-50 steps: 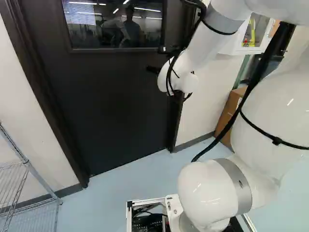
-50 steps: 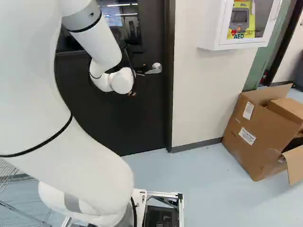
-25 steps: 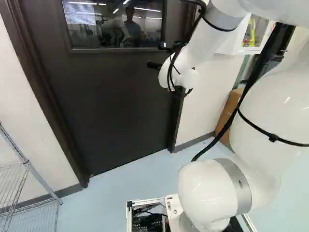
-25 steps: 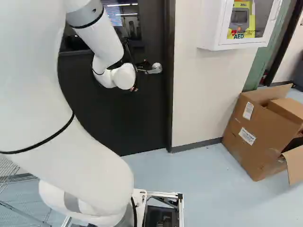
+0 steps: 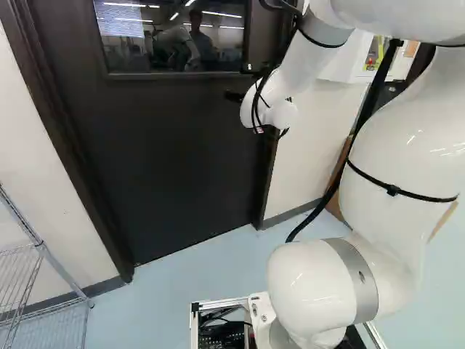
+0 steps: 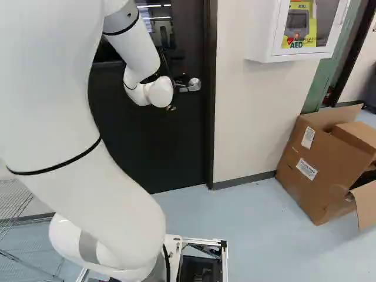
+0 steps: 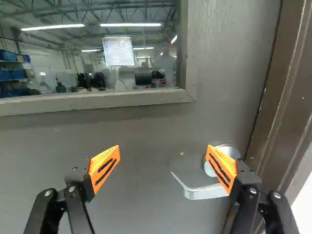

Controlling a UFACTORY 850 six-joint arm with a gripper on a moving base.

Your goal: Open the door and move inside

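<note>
So my pincer [image 7: 164,156] is hanging wide open by the door [image 5: 182,160], holding nothing, and the silver handle [image 7: 204,192] is sitting ahead of it near the frame [image 7: 275,112], its free end lining up with the gap and one orange pad [image 7: 222,165] partly hiding the round base. Door's looking shut, so imo we're working on the handle. I'd be getting a finger above the free end and pressing down there, since pushing near the pivot is wasting leverage. Watch that pad, it could be snagging the base or sliding off slick metal. I'd be holding the handle down while easing the door; can't tell which way it's swinging. As for containers, the cardboard box [image 6: 317,170] on the floor is standing flaps open, seemingly holding a smaller box [image 6: 357,136] plus something dark I'm not making out. The white wall cabinet [image 6: 264,29] is housing a grey and yellow gadget [image 6: 298,22].
</note>
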